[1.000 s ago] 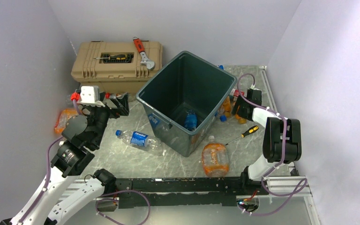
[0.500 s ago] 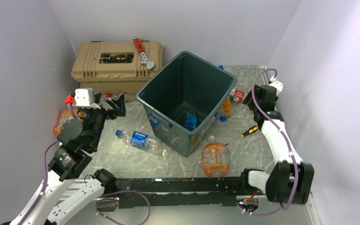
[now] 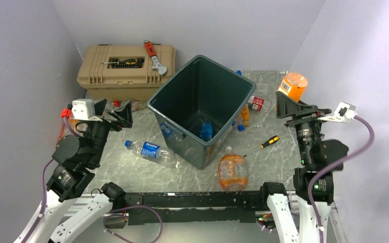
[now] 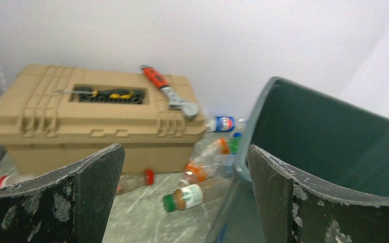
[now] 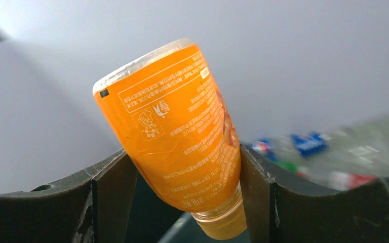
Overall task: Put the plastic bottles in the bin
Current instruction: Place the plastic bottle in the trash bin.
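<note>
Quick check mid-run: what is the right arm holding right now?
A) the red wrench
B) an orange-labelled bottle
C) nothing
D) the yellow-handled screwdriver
B: the orange-labelled bottle is pinched between the fingers of the right gripper, while the screwdriver lies on the table.

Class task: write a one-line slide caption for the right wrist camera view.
Right gripper clamps an orange-labelled plastic bottle between its fingers, the bottle tilted with its base uppermost and its neck down.
</note>
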Available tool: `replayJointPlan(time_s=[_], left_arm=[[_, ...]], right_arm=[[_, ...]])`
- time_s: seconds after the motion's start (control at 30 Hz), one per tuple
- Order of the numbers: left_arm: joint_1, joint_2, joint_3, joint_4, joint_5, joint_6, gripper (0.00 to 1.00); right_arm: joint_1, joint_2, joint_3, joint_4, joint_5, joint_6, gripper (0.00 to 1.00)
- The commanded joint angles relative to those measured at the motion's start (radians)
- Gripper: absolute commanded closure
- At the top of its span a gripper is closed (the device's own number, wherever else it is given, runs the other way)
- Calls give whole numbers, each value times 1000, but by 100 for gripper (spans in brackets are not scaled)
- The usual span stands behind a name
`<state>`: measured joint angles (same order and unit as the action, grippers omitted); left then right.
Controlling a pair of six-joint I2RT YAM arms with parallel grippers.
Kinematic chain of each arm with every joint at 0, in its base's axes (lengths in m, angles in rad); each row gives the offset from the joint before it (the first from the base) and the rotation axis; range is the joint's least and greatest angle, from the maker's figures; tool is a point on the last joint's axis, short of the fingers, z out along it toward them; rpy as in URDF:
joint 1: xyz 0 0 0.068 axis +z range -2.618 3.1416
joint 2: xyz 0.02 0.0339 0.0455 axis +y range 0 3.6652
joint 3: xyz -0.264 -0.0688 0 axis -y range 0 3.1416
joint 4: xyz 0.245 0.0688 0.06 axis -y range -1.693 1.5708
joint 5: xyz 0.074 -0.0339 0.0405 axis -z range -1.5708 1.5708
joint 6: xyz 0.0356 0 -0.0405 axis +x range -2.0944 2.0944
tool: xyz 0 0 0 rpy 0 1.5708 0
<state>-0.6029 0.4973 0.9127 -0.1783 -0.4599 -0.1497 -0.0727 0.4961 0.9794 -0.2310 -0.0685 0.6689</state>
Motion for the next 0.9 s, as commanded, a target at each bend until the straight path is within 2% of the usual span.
replayJointPlan(time_s=[0.0, 0.13, 0.27, 0.33, 0.43, 0.6, 0.73, 0.87], left_arm=[[0, 1, 101, 70, 248, -61, 3], [0, 107, 195, 114, 615, -179, 7], [-1, 384, 335, 214, 1066, -352, 9], [-14, 502, 411, 244, 1172, -423, 9], [-118, 590, 448, 281, 1173, -405, 1], [-249, 683, 485, 390, 1165, -335, 1], [-292, 739, 491, 500, 1164, -311, 0], [-336, 761, 502, 533, 1147, -262, 0]], right_arm=[[36, -17, 4, 284, -385, 152, 66], [56, 18, -45, 571, -520, 380, 66], [92, 87, -85, 842, -563, 561, 66], [110, 110, -71, 892, -562, 578, 66], [135, 142, -60, 949, -554, 604, 66], [218, 204, -61, 1072, -518, 663, 66], [344, 255, -22, 1076, -476, 603, 67], [453, 298, 2, 1072, -444, 559, 67]])
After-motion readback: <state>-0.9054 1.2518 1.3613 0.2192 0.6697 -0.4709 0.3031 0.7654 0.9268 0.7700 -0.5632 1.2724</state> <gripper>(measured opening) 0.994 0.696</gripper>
